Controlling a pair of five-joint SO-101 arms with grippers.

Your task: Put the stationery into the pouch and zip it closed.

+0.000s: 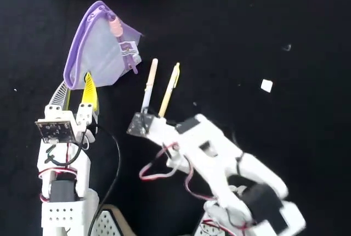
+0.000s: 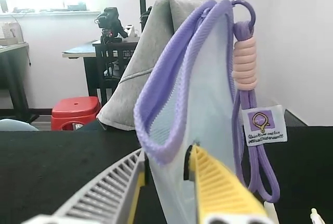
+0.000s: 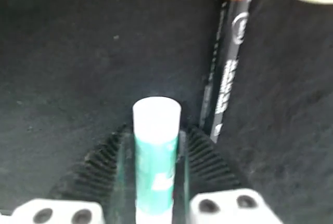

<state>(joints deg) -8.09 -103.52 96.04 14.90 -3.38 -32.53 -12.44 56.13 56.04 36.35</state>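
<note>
From above, the purple pouch (image 1: 98,49) lies at ten o'clock, its near edge between the fingers of the left gripper (image 1: 75,89); a pale pen (image 1: 152,74) and a yellow pen (image 1: 171,82) lie near centre. In the left wrist view, both fingers (image 2: 218,187) clamp the pouch's mesh wall. In the right wrist view, the right gripper (image 3: 156,138) pinches a white-capped green stick (image 3: 155,151), with a black pen (image 3: 229,67) just beside it.

Two white blocky plastic arms, left arm (image 1: 63,195) at lower left, right arm (image 1: 219,159) at lower centre, left tool (image 1: 77,80) with a yellow ribbed finger (image 2: 218,182) and a grey ribbed finger (image 2: 104,193), right tool (image 3: 156,146) with black ribbed fingers (image 3: 208,156), dark screw holes (image 3: 223,202) in its white base, red-and-white wires (image 1: 159,171), looping black cable (image 1: 116,159)
</note>
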